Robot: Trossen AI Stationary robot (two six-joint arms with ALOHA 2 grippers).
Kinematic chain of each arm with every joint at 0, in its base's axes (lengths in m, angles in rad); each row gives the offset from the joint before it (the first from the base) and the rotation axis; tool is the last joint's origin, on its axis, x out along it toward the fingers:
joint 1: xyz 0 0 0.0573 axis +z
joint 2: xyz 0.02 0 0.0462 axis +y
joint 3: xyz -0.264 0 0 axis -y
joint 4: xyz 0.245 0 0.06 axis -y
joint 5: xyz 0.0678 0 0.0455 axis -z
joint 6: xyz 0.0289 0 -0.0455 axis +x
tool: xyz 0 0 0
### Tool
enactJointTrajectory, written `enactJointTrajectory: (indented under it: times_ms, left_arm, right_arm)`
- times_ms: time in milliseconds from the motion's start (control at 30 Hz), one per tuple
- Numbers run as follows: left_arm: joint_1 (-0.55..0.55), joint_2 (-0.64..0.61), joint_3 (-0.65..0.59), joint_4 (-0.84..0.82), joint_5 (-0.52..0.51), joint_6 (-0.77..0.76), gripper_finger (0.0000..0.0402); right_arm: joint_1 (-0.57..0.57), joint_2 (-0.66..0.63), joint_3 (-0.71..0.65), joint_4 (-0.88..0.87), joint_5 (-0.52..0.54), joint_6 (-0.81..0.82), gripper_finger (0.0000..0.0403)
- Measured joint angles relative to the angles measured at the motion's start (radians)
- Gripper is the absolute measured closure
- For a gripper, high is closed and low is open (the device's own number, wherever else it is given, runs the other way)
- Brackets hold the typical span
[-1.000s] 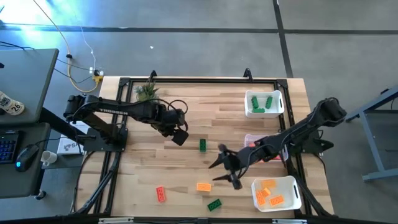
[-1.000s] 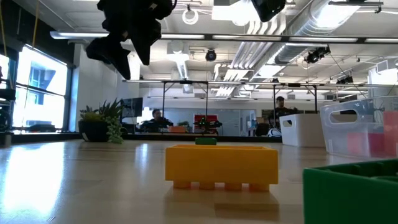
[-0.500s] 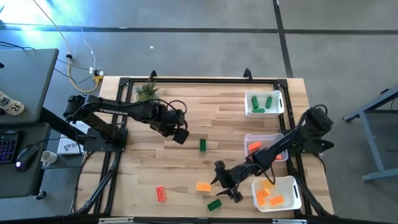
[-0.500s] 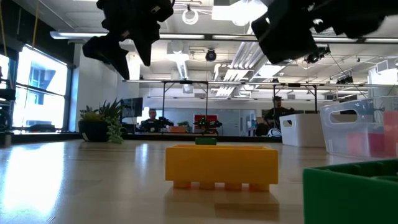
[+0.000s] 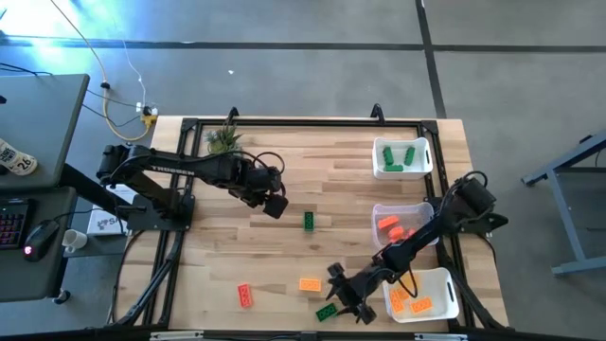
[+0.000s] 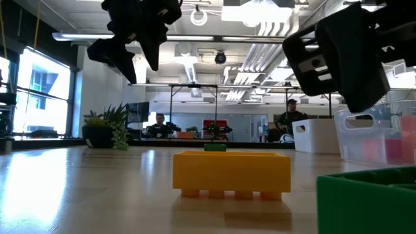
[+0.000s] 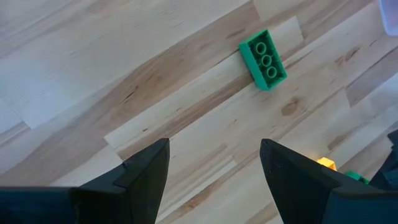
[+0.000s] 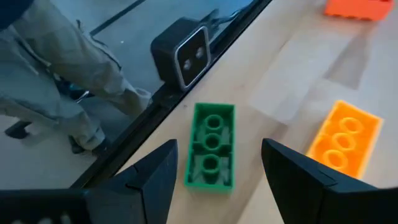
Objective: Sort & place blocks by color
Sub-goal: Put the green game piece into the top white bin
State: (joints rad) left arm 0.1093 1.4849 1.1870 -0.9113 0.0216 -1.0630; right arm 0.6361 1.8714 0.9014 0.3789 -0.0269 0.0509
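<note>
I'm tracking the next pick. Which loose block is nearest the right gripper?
The green block at the table's near edge, just beside the open right gripper; the yellow-orange block lies slightly farther.

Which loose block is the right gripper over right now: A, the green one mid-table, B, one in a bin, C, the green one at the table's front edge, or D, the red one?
C: the right wrist view shows the green block lying flat between the open right gripper's fingers, beside the yellow-orange block; from above, the gripper is at the front edge by that block.
</note>
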Motion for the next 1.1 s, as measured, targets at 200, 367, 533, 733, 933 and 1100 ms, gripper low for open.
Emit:
enactJointTrajectory:
  times_ms: [200,367,533,733,933,1100]
  left_arm:
    - [0.000,0.000,0.000,0.000,0.000,0.008,0.0163]
    - [0.000,0.000,0.000,0.000,0.000,0.022,0.0163]
    - [0.000,0.000,0.000,-0.001,-0.002,0.034,0.0163]
    - [0.000,0.000,0.000,-0.001,-0.008,0.036,0.0163]
    - [0.000,0.000,0.000,0.000,-0.008,0.037,0.0163]
    - [0.000,0.000,0.000,0.000,-0.008,0.059,0.0163]
  right_arm:
    - [0.015,0.073,0.074,-0.008,0.007,-0.007,0.0182]
    - [0.015,0.102,0.112,-0.059,-0.006,-0.004,0.0182]
    - [0.015,0.114,0.114,-0.073,-0.008,0.020,0.0182]
    - [0.015,0.115,0.114,-0.134,0.034,0.023,0.0182]
    - [0.012,0.115,0.114,-0.141,0.037,0.020,0.0182]
    - [0.005,0.131,0.114,-0.135,-0.001,0.020,0.0183]
